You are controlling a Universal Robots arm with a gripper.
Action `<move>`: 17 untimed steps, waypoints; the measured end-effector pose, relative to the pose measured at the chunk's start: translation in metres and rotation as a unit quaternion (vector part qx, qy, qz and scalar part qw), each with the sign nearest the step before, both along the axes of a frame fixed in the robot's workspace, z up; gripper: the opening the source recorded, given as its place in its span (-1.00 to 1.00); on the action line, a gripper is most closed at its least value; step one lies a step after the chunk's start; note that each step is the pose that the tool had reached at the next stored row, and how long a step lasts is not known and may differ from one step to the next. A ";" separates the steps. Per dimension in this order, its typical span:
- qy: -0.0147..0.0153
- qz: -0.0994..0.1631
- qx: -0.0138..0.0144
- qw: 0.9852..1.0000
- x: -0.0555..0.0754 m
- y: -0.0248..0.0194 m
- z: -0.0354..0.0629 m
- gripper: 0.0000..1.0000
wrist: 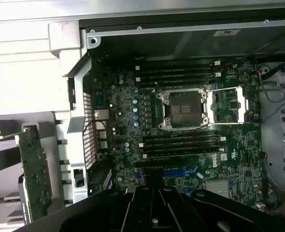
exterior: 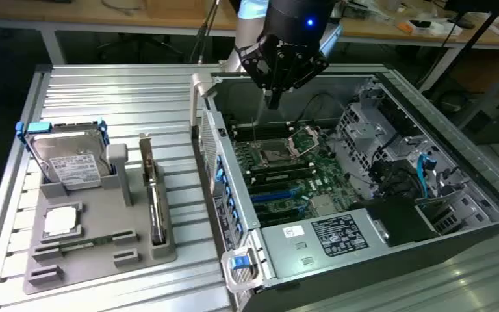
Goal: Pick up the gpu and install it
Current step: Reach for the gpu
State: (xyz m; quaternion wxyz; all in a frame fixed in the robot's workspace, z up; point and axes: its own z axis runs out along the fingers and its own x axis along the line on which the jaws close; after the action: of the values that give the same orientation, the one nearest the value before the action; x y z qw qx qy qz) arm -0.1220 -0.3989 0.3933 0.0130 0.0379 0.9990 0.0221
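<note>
bench (exterior: 102, 97): slatted metal, carried the computer case and everything beside it.
computer case (exterior: 215, 162) (wrist: 79, 96): lay on its side, side panel off, interior facing up.
motherboard (exterior: 275, 169) (wrist: 128, 106): green, flat on the floor of the case, expansion slots looked unfilled.
holder (exterior: 102, 260): grey slotted tray on the bench, just beside the case's rear panel, on the exterior view's left of the case.
arm (exterior: 293, 19): dark, reached down from above the far end of the case.
hard drive (exterior: 72, 162): silver with a white label, stood in the holder on the side away from the case.
gpu (exterior: 155, 208) (wrist: 34, 179): stood upright on its long edge in the holder slot nearest the case, outside the case, not gripped and not installed; board side visible in the wrist view.
pincer (exterior: 273, 97) (wrist: 152, 203): hung over the open case above the far end of the motherboard, well apart from the gpu; fingers drawn together to a point, nothing held.
CPU socket (exterior: 275, 155) (wrist: 183, 108): open metal frame near the middle of the motherboard inside the case, below the pincer.
</note>
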 end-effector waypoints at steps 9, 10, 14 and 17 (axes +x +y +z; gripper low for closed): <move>0.000 0.000 0.001 1.000 -0.002 0.0000 0.0000 -0.79; 0.000 0.000 0.001 1.000 -0.002 0.0000 0.0000 -0.79; 0.000 0.000 0.001 1.000 -0.003 0.0000 0.0000 -0.79; 0.000 0.000 0.001 1.000 -0.003 0.0000 0.0000 -0.79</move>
State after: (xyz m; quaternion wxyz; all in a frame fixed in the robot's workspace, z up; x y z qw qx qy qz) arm -0.1253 -0.3989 0.3933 0.0130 0.0379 0.9989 0.0226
